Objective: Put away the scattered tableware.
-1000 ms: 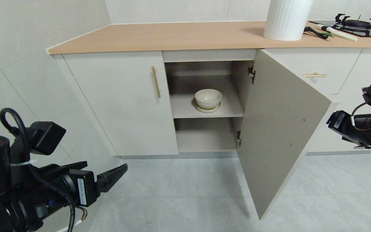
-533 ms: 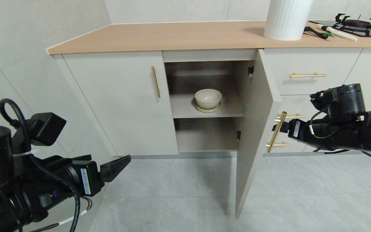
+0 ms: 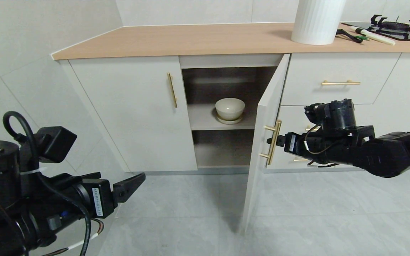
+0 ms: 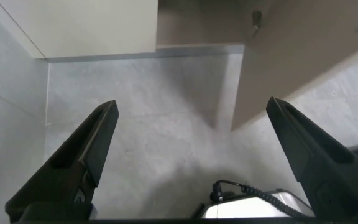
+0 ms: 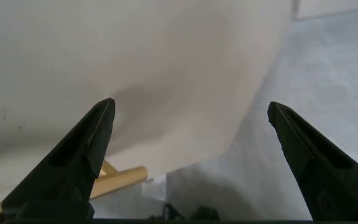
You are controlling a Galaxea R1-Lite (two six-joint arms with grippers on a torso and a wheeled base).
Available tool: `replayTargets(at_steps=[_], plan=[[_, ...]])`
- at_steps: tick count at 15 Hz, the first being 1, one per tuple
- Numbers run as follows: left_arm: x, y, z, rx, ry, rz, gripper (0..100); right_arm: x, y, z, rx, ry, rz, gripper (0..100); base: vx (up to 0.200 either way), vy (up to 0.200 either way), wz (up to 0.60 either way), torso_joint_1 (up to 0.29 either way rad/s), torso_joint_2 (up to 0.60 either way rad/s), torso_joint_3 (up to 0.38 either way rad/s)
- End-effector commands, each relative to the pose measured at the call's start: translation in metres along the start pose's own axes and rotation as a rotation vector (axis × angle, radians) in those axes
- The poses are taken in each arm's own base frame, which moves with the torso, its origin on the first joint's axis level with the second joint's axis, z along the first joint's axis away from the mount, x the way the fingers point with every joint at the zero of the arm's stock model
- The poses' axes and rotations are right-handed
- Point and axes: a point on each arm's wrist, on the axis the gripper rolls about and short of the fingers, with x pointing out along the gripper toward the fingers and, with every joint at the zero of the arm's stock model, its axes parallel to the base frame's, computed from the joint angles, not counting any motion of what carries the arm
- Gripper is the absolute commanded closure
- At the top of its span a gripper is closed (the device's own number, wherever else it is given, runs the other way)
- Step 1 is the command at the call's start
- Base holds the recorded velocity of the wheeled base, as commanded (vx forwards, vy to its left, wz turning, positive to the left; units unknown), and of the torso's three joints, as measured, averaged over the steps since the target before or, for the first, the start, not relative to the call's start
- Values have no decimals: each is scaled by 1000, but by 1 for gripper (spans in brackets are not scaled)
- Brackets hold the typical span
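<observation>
A cream bowl point(image 3: 230, 107) sits on a small plate point(image 3: 230, 121) on the middle shelf point(image 3: 205, 119) of the open cabinet. The cabinet door point(image 3: 263, 149) stands roughly half shut, its gold handle point(image 3: 272, 142) facing outward. My right gripper point(image 3: 273, 140) is open, its tips at the door's front beside the handle. In the right wrist view the door face point(image 5: 166, 56) lies just ahead of the right gripper point(image 5: 191, 104), with the gold handle point(image 5: 120, 180) below. My left gripper point(image 3: 133, 181) hangs low at the left, open and empty over the floor point(image 4: 166, 124).
A tall white ribbed container point(image 3: 317, 21) stands on the wooden countertop point(image 3: 190, 39), with utensils point(image 3: 367, 35) and a stove point(image 3: 397, 25) to its right. The left cabinet door point(image 3: 133, 113) is shut. Drawers with gold handles point(image 3: 340, 83) lie right of the cabinet. Grey floor point(image 3: 190, 206) lies in front.
My right arm has swung leftward against the door's front, and the door has turned from wide open to roughly half shut. The left arm has hardly shifted.
</observation>
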Motion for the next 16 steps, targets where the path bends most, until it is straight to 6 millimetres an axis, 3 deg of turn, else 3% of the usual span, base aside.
replayTargets(at_steps=[1, 5, 11, 16], plan=[[2, -2, -3, 6, 17, -7, 0, 13, -4, -11, 20, 34, -10, 0, 0, 0, 0, 0, 0, 0], [1, -1, -3, 5, 14, -9, 0, 31, 7, -26, 58, 18, 39, 0, 150, 0, 0, 1, 1, 5], [6, -3, -4, 9, 30, -6, 0, 52, 12, -31, 118, -106, 71, 0, 200, 0, 0, 3, 3, 1], [7, -3, -5, 12, 33, 0, 0, 60, 16, -27, 160, -177, 102, 0, 0, 0, 0, 0, 0, 0]])
